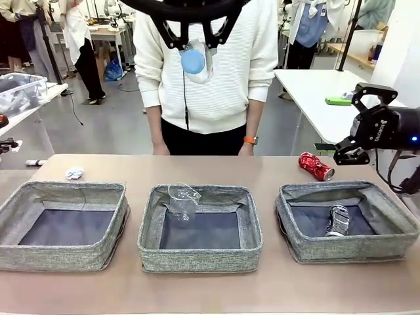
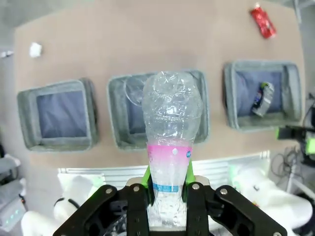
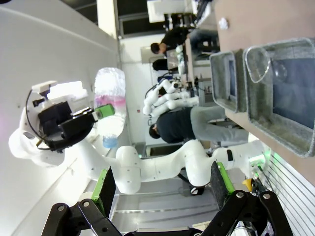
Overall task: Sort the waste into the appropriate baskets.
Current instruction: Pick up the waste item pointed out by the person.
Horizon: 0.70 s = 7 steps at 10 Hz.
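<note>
High over the middle basket, my left gripper is shut on a clear plastic bottle with its blue cap pointing toward the front camera. From the left wrist camera, the bottle lies between the green pads of that gripper. A clear cup leans in the middle basket's far left corner. A crushed silver can lies in the right basket. The red can lies on the table behind it. A paper ball lies behind the left basket. My right gripper hovers open at the far right.
A person in a white sweater stands at the table's far edge, hands down by its rim. In the right wrist view, the right gripper points sideways past the held bottle. A white table stands behind on the right.
</note>
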### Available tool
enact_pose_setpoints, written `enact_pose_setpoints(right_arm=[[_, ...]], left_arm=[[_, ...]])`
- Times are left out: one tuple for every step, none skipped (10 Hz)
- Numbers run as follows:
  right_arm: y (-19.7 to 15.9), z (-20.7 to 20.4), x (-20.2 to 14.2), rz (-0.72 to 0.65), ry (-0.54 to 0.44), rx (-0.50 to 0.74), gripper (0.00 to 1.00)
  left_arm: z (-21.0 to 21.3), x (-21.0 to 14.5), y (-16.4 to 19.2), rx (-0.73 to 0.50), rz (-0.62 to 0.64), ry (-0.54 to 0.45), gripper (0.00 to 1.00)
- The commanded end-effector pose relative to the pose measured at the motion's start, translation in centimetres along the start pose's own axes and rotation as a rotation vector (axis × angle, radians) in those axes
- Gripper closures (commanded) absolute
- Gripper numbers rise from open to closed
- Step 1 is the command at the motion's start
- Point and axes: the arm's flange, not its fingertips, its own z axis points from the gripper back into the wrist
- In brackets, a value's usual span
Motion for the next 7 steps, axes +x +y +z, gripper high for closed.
enact_pose_setpoints(right_arm=[[0.1, -0.1, 0.0, 0.019, 0.000, 0.018, 0.00], [0.1, -0.1, 0.0, 0.019, 0.000, 0.018, 0.00], [0.1, -0.1, 0.0, 0.019, 0.000, 0.018, 0.00], [0.1, -0.1, 0.0, 0.019, 0.000, 0.018, 0.00], [0.1, -0.1, 0.0, 0.019, 0.000, 0.018, 0.00], [0.1, -0.1, 0.0, 0.019, 0.000, 0.018, 0.00], [0.1, -0.1, 0.0, 0.019, 0.000, 0.018, 0.00]], left_arm=[[1.0, 0.2, -0.4, 0.052, 0.051, -0.031, 0.77], [1.1, 0.6, 0.0, 0.064, 0.075, -0.044, 0.77], [1.2, 1.1, 0.4, 0.061, 0.089, -0.035, 0.77], [1.4, 1.7, 0.7, 0.059, 0.092, -0.015, 0.77], [1.7, 2.3, 1.0, 0.045, 0.104, -0.014, 0.77], [1.9, 2.8, 1.1, 0.032, 0.113, -0.028, 0.77], [2.2, 3.2, 1.1, 0.022, 0.118, -0.043, 0.77]])
